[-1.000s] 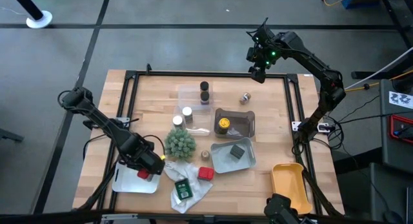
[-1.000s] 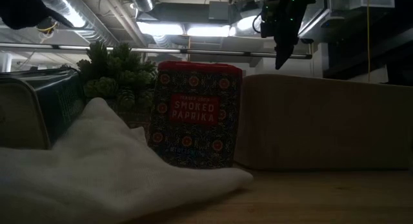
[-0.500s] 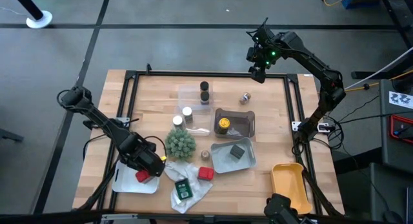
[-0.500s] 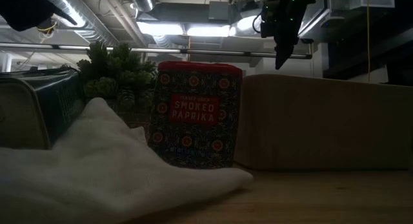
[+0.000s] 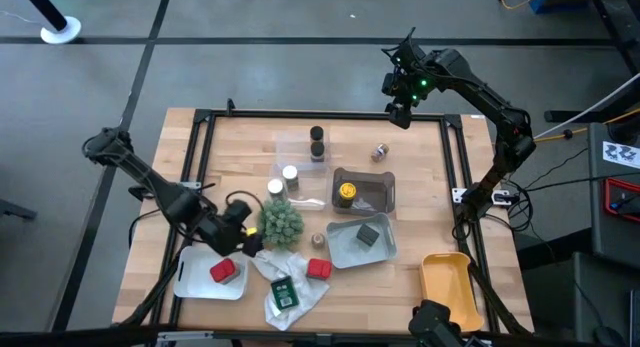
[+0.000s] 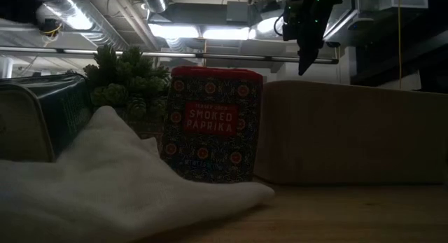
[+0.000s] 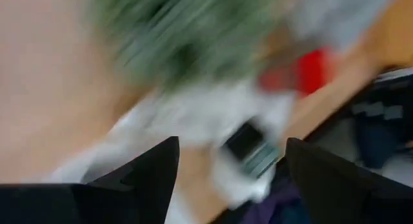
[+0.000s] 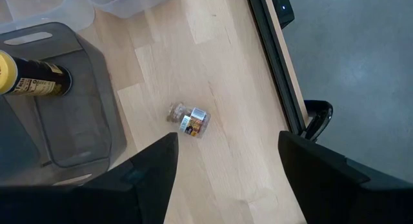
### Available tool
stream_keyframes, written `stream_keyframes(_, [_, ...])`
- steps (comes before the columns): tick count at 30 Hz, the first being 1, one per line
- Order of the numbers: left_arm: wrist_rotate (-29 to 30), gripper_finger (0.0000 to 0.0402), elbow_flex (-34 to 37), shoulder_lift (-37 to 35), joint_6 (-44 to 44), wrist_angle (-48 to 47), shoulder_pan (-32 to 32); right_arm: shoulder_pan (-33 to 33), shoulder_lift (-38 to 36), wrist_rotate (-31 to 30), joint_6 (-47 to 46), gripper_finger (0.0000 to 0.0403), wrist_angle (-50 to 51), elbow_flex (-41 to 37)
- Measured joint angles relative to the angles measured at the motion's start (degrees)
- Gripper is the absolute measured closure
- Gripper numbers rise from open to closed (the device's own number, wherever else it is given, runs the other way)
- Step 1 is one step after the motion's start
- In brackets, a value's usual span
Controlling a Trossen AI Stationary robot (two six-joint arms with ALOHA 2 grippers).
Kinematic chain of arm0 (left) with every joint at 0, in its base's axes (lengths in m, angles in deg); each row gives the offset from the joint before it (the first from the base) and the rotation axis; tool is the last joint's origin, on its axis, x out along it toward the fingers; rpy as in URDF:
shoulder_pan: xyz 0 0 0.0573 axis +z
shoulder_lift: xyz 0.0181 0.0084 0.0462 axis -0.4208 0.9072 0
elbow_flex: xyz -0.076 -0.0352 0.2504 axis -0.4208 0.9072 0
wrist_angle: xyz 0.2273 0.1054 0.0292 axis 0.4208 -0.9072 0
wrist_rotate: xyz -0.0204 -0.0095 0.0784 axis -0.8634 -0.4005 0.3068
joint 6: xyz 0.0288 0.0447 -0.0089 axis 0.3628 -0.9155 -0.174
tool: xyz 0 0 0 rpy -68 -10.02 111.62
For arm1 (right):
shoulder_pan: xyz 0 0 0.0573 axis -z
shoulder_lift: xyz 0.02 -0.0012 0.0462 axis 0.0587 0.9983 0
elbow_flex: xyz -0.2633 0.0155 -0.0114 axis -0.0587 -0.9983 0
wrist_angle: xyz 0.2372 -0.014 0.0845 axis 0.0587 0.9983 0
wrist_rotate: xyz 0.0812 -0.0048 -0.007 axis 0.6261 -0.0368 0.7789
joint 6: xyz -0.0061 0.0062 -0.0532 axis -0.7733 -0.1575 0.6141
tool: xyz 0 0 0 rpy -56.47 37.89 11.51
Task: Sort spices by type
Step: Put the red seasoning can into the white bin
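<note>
My left gripper is open and hangs just left of the green plant, touching nothing; its wrist view is blurred. One red-lidded tin stands upright in the white tray. A second red-lidded tin stands on the table by the white bag. Dark brown jars stand in a clear tray, a yellow-capped jar in a dark tray, a dark grey block in a grey tray. My right gripper is open, high over the far edge.
Two white-capped jars stand beside the plant. A small jar lies on its side on bare wood. A tan round piece sits by the grey tray. A green tin rests on the white bag. A yellow tray sits near right.
My left gripper has drawn away from the white tray, moving toward the far edge and right, up to the plant. The red-lidded tin that stood under it stays in the white tray. The right arm has kept still.
</note>
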Motion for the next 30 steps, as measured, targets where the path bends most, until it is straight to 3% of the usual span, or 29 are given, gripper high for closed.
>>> stream_keyframes(5, [10.0, 0.0135, 0.0, 0.2, -23.0, 14.5, 3.7, 0.0, 0.0, 0.0, 0.0, 0.0136, 0.0, 0.0])
stream_keyframes(11, [11.0, 0.0135, 0.0, 2.9, -48.2, 26.7, 10.2, 0.0, 0.0, 0.0, 0.0, 0.0136, 0.0, 0.0])
stream_keyframes(14, [8.8, 0.0135, 0.0, 4.3, -58.4, 30.6, 13.2, 0.0, 0.0, 0.0, 0.0, 0.0136, 0.0, 0.0])
stream_keyframes(23, [-0.5, 0.0135, -7.4, 12.3, -76.3, 27.3, 17.4, 0.0, 0.0, 0.0, 0.0, 0.0136, 0.1, 0.0])
stream_keyframes(30, [-5.2, 0.0135, -18.5, 23.5, -79.4, 12.3, 16.5, 0.0, 0.0, 0.0, 0.0, 0.0136, -0.1, 0.0])
